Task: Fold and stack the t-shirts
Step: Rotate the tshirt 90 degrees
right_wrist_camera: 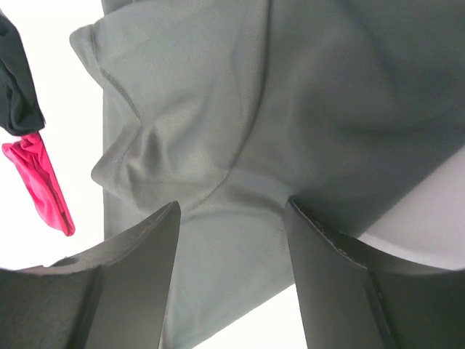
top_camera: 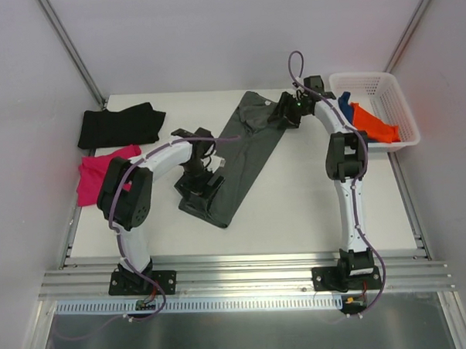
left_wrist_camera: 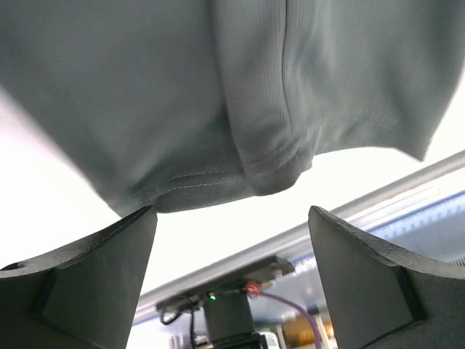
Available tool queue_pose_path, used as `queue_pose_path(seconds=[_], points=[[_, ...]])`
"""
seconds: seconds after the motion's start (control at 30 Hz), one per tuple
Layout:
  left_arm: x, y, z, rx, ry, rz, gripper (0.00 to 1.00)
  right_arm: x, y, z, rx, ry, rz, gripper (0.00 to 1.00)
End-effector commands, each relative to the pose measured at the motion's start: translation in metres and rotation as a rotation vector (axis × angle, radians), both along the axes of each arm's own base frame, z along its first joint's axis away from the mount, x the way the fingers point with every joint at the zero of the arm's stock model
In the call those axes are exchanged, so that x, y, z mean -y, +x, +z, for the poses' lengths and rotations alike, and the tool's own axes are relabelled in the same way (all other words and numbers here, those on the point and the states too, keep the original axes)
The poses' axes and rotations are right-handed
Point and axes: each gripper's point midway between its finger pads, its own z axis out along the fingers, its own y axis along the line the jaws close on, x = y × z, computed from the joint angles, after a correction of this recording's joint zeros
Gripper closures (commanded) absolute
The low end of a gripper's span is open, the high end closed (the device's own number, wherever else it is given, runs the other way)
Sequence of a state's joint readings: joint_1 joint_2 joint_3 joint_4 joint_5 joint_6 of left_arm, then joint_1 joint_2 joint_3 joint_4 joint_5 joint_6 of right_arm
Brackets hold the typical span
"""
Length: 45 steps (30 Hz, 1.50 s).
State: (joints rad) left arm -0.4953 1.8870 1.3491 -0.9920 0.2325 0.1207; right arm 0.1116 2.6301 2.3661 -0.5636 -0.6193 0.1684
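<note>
A flat white rectangular tabletop (top_camera: 296, 210) lies under bright, even light. Plain pale grey wall panels (top_camera: 235, 35) enclose it behind and on both sides, with slanted grey metal struts (top_camera: 71, 48) at its rear corners. Ribbed aluminium rails (top_camera: 245, 276) run along its near edge.

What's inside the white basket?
An orange shirt and a bit of a blue shirt lie in the basket. The right arm covers part of the blue one, and anything under them is hidden.

Your overhead view is bright and even, with faint shadows. In both wrist views the white tabletop (left_wrist_camera: 43, 182) blows out, while the dark grey cloth t-shirt (left_wrist_camera: 145, 87) stays sharp.
</note>
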Motion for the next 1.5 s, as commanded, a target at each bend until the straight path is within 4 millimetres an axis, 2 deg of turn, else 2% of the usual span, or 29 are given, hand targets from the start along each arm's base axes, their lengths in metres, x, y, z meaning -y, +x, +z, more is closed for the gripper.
queue_pose_path(seconds=[0.0, 0.07, 0.1, 0.13, 0.23, 0.37, 0.53, 0.6, 0.9, 1.23, 1.47], points=[[-0.004, 0.036, 0.039, 0.156, -0.018, 0.001, 0.13, 0.02, -0.009, 0.08, 0.105, 0.01, -0.01, 0.36], [-0.005, 0.051, 0.047, 0.199, -0.025, 0.008, 0.13, 0.029, -0.016, 0.087, 0.102, -0.004, -0.013, 0.36], [-0.006, 0.054, 0.047, 0.197, -0.026, 0.016, 0.13, 0.034, -0.019, 0.1, 0.117, -0.008, -0.022, 0.36], [-0.009, 0.061, 0.048, 0.207, -0.03, 0.034, 0.13, 0.037, -0.026, 0.094, 0.092, -0.014, -0.023, 0.36], [-0.014, 0.072, 0.043, 0.191, -0.038, 0.074, 0.14, 0.044, -0.034, 0.096, 0.084, -0.031, -0.023, 0.36], [-0.023, 0.082, 0.032, 0.162, -0.031, 0.104, 0.14, 0.045, -0.037, 0.095, 0.08, -0.037, -0.019, 0.36], [-0.032, 0.085, 0.017, 0.123, -0.012, 0.124, 0.14, 0.046, -0.035, 0.078, 0.048, -0.04, -0.022, 0.36], [-0.035, 0.083, 0.008, 0.093, -0.004, 0.131, 0.14, 0.046, -0.03, 0.064, 0.028, -0.045, -0.029, 0.36], [-0.047, 0.059, -0.012, -0.008, 0.015, 0.142, 0.14, 0.041, -0.018, 0.016, -0.033, -0.042, -0.033, 0.36], [-0.048, 0.017, -0.013, -0.084, 0.014, 0.138, 0.14, 0.016, 0.003, 0.001, -0.004, -0.011, -0.029, 0.36], [-0.021, -0.017, -0.012, -0.119, -0.003, 0.043, 0.14, -0.008, 0.012, -0.003, 0.022, 0.016, -0.014, 0.35]])
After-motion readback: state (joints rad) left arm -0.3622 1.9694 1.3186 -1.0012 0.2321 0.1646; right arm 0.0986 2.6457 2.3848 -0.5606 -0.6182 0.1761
